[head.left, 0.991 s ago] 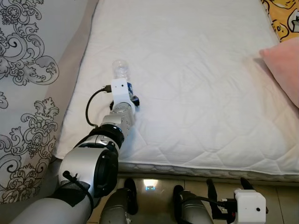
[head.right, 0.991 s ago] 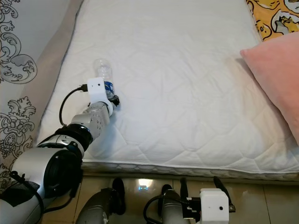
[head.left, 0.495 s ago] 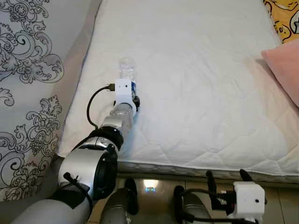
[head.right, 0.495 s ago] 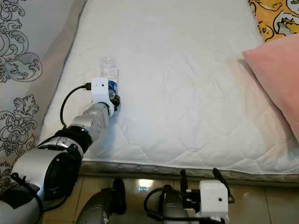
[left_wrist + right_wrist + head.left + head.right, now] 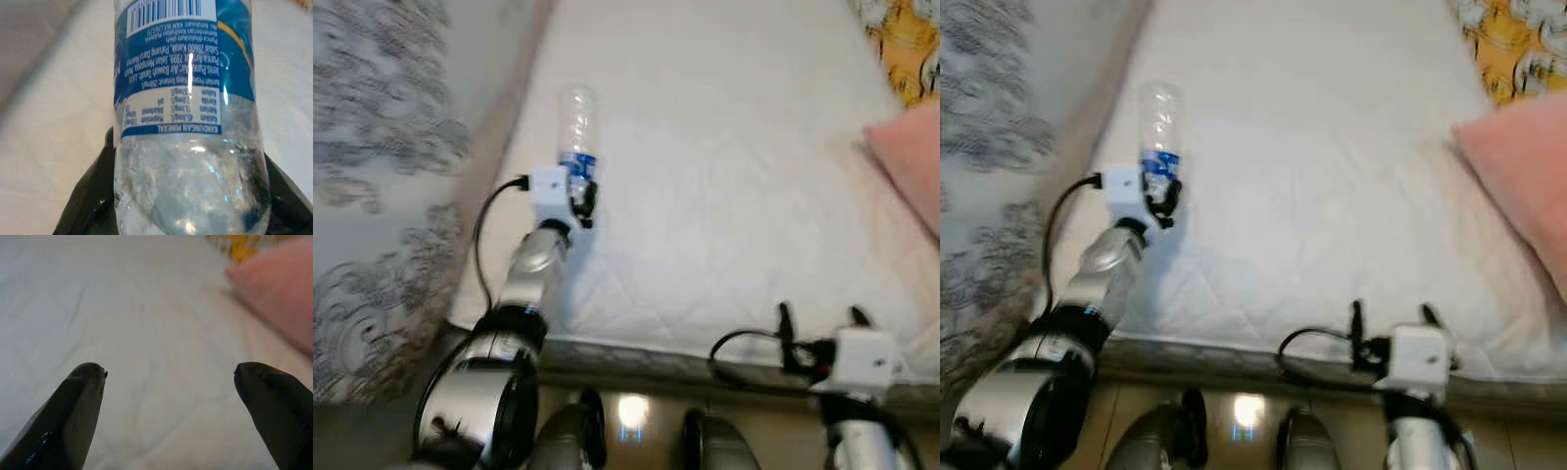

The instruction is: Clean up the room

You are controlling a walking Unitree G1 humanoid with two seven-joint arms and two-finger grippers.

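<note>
A clear plastic water bottle (image 5: 576, 122) with a blue label is held over the left part of the white mattress (image 5: 724, 176). My left gripper (image 5: 582, 191) is shut on its upper part, at the label. In the left wrist view the bottle (image 5: 188, 122) sits between the black fingers (image 5: 90, 196), barcode end pointing away. My right gripper (image 5: 818, 315) stands open at the mattress's front edge with nothing between its fingers. In the right wrist view the right gripper (image 5: 171, 374) faces bare mattress.
A pink pillow (image 5: 911, 166) lies at the bed's right side, with a yellow patterned cloth (image 5: 906, 49) behind it. A patterned grey curtain (image 5: 382, 196) hangs along the left. My feet (image 5: 578, 431) stand on the tiled floor below the bed edge.
The left gripper has lifted with the bottle, which now points forward, nearly level. My right arm has moved a little and risen slightly. The view has shifted and blurred.
</note>
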